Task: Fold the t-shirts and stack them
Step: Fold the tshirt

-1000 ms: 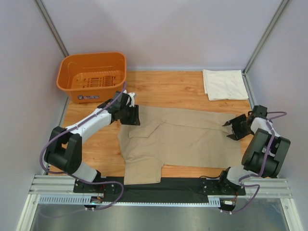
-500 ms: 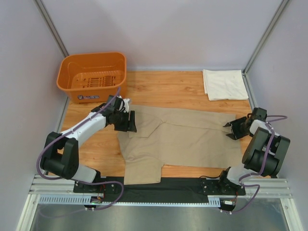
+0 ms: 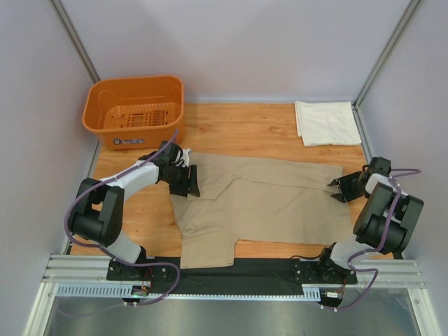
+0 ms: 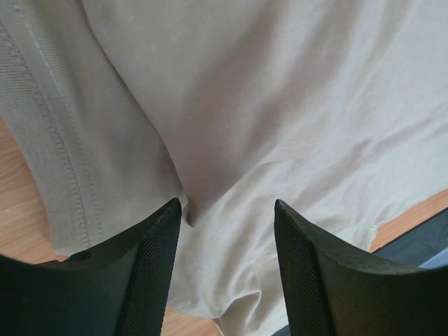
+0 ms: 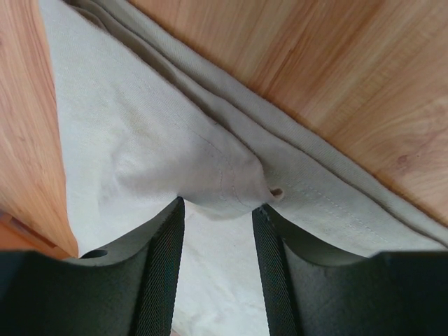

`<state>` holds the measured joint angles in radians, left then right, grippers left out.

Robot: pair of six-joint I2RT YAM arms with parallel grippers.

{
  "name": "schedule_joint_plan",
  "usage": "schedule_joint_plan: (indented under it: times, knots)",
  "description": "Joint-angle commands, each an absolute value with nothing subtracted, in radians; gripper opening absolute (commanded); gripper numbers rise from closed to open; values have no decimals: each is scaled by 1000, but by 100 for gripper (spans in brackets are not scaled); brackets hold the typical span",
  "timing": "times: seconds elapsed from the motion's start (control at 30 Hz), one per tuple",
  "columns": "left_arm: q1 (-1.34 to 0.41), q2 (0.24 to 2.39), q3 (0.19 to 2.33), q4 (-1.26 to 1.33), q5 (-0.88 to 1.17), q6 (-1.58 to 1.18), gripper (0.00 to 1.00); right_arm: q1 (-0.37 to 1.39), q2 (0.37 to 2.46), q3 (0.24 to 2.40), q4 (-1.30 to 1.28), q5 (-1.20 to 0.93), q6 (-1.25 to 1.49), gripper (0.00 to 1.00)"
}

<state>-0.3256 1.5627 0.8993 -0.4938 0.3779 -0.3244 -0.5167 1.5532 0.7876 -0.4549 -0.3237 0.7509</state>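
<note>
Tan-khaki short-sleeved fabric shirt [image 3: 273, 203]: spread flat mid-worktop [image 3: 238, 133], one sleeve reaching the near edge.
Left claw [image 4: 227, 206]: spread, over the shirt's left edge.
Right claw [image 5: 218, 203]: spread, straddling a puckered right hem.
Step, judged: first fold; next, both claws must pinch cloth.
Cream-white folded shirt [image 3: 325, 122]: far right corner.

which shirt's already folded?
The cream-white fabric t-shirt, a compact rectangle at the far right; the tan-khaki fabric t-shirt lies spread out.
</note>
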Motion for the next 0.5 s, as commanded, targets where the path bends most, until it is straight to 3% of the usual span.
schedule_joint_plan:
  times: [0.0,0.13,0.3,0.4,0.47]
  knots:
    - [-322,1560,943,-503,345,-324,63,-525,1575,827,-430,-327,736,45]
    - [-324,1545,940,-519,304,-322,64,-525,1589,834,-425,-330,741,44]
    - [-322,1594,953,-509,345,-339,61,-525,1601,848,-428,-328,729,36]
    - [-322,1605,959,-500,362,-356,53,-525,1612,856,-426,-336,726,35]
    - [-322,1611,965,-494,373,-357,42,-525,1618,865,-429,-337,715,32]
